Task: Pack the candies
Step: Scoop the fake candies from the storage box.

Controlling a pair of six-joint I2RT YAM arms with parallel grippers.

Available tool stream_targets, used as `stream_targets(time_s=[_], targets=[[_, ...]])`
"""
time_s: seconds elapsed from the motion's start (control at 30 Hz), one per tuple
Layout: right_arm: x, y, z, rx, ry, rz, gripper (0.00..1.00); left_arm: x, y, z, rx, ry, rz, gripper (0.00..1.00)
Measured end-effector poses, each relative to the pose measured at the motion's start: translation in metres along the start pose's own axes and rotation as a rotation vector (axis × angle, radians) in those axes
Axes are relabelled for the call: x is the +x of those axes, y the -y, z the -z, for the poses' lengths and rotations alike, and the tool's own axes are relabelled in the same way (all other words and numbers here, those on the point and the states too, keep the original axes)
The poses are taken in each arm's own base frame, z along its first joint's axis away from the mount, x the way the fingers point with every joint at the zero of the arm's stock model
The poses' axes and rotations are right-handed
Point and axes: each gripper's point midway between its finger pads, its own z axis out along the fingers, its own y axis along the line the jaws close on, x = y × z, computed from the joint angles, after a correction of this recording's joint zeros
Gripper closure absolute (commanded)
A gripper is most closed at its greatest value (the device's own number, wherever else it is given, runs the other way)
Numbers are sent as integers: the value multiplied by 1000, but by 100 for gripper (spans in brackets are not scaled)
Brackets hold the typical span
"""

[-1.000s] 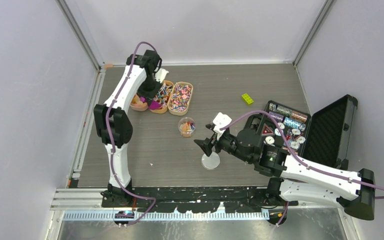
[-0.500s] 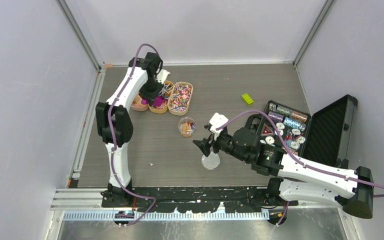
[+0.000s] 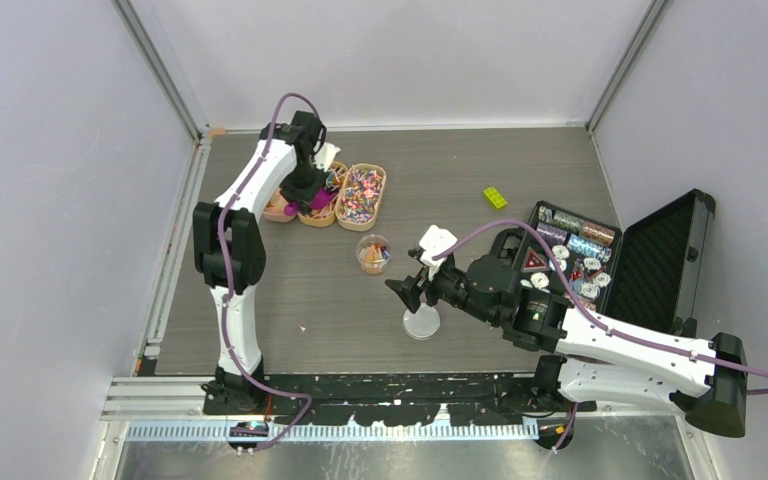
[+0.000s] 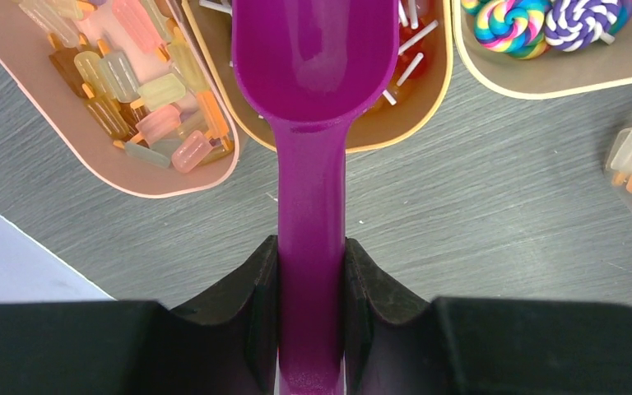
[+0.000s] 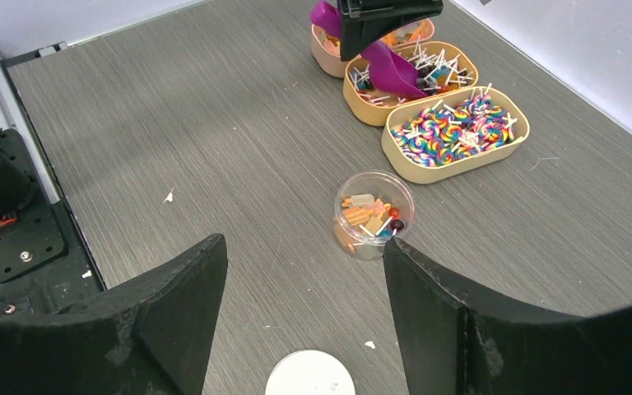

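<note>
- Candies (image 5: 457, 132) fill three tan oval trays (image 5: 428, 176) set side by side; a few more lie in the clear jar (image 5: 374, 216) nearby.
- Left gripper (image 4: 311, 276) clamps the purple scoop (image 4: 313, 74) by its handle, with the bowl over the middle tray.
- Right gripper (image 5: 303, 255) hangs empty with jaws wide above the white lid (image 5: 309, 374), near the jar.

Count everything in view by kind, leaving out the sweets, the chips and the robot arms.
Tan oval trays: 3
Clear round plastic jar: 1
White round lid: 1
Purple plastic scoop: 1
Yellow-green toy brick: 1
Black hard case: 1
Total: 8
</note>
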Motion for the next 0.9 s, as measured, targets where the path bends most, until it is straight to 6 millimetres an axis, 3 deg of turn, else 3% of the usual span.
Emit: stream_targets(time_s=[0.9], targets=[[-6, 1, 3, 1, 31, -9, 26, 18, 4, -25, -43, 50, 57, 100]])
